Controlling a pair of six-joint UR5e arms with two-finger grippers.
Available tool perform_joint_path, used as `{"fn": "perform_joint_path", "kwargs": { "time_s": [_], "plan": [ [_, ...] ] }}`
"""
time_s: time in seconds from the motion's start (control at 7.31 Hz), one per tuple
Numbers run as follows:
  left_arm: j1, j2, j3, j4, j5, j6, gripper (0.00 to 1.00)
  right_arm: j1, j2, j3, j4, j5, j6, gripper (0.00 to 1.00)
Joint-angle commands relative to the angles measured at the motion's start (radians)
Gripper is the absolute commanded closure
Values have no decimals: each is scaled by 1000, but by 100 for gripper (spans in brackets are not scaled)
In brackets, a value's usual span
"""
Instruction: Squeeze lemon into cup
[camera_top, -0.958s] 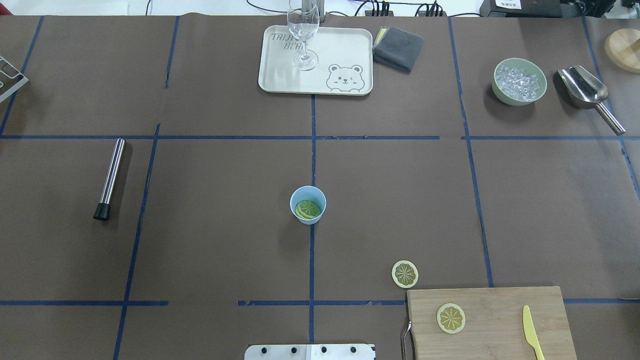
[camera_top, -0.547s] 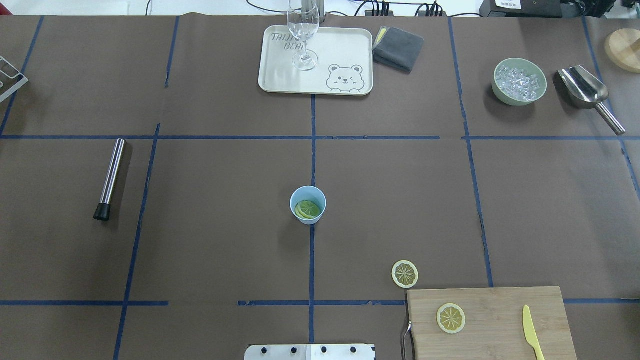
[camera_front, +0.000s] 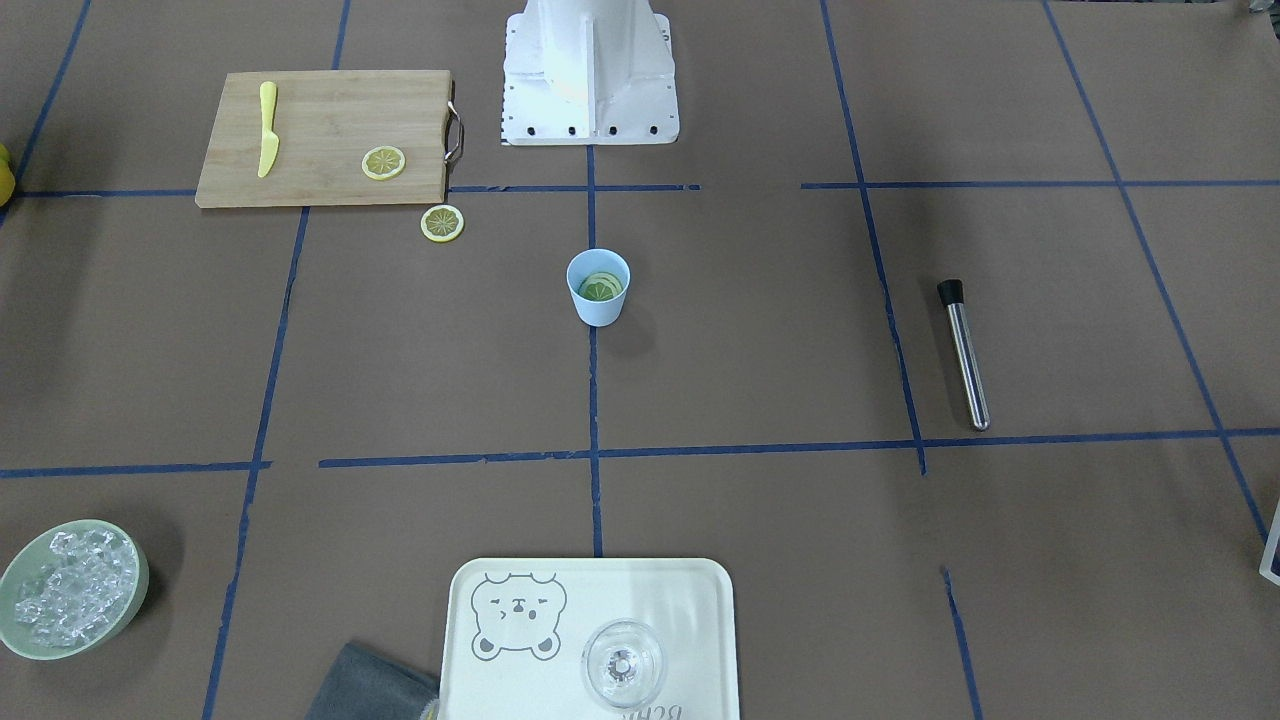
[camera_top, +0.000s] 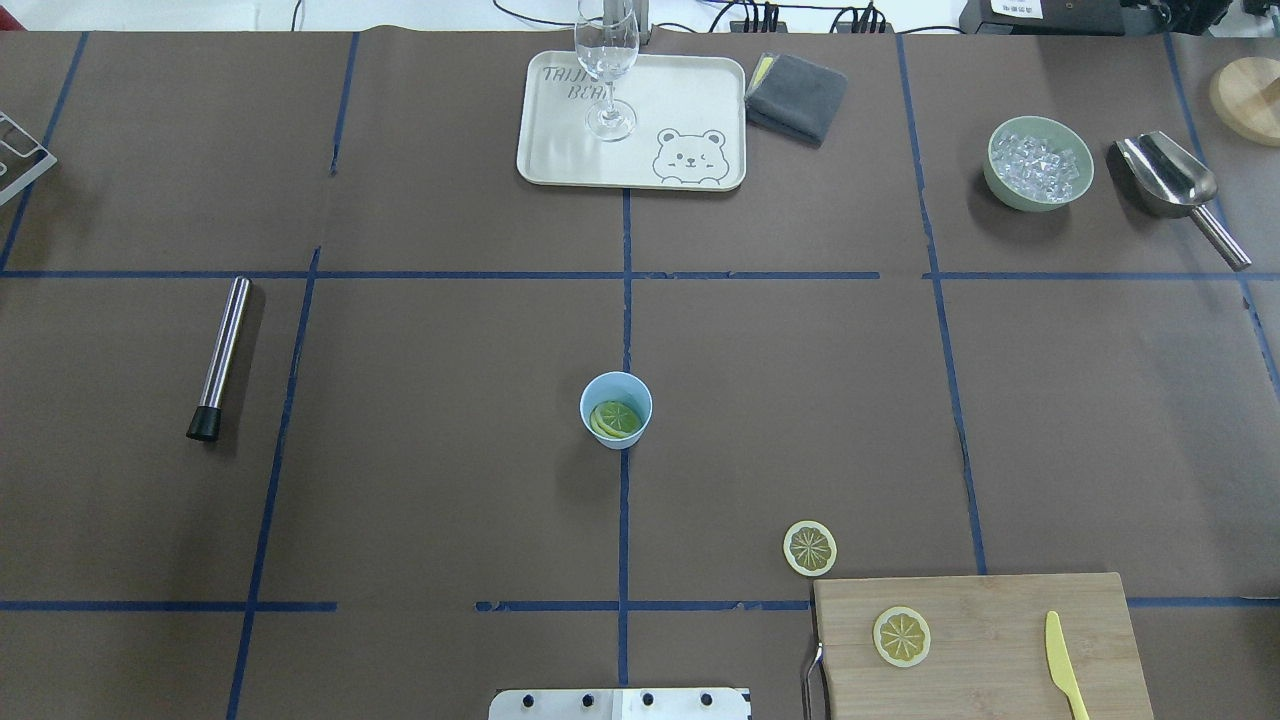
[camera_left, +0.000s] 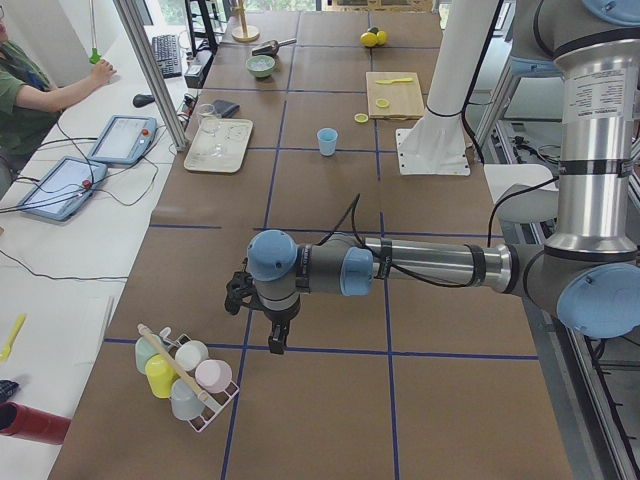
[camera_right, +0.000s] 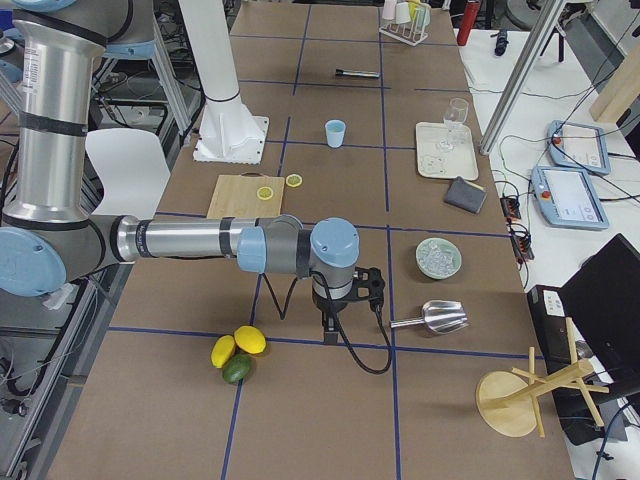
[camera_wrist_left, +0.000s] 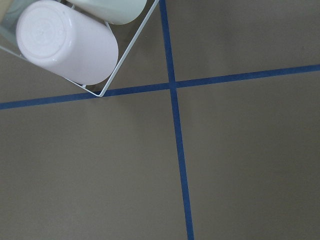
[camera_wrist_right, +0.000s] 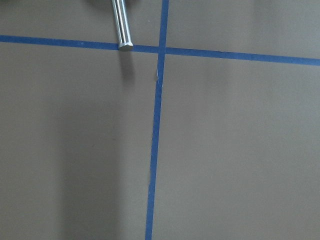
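The cup (camera_front: 598, 308) stands upright in the middle of the overhead view on a blue tape line, and lemon slices (camera_top: 616, 419) already lie inside it, leaning against one another near the bottom. Two more slices lie flat in the lower right of that view: one on the bare surface (camera_top: 810, 548), just beyond the corner of the cutting board (camera_top: 1000, 625), the other on the board (camera_top: 901, 636), well apart from the yellow knife (camera_top: 1063, 668). These look like thin, hard plastic discs, so they are probably very light, stiff and smooth. They likely would not give under a squeeze and could skid or flip if pinched off-centre. Lying flat, they offer only a thin rim, so the safest hold is probably across the full width, edge to edge. The cup looks light and easy to tip. Both arms are far from all this: the left arm (camera_left: 420, 262) by the cup rack (camera_left: 185, 385), the right arm (camera_right: 190, 240) near the scoop (camera_right: 435, 318). Whether either arm's jaws are apart or together I cannot tell.
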Motion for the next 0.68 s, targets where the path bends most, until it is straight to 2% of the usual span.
{"fn": "perform_joint_path", "kwargs": {
  "time_s": [0.0,0.55],
  "plan": [
    [-2,-4,-29,-1,3,-1,0,-1,-1,5,0,0,0,0],
    [-2,6,-79,-3,5,1,0,-1,0,2,2,2,-1,0]
  ]
}}
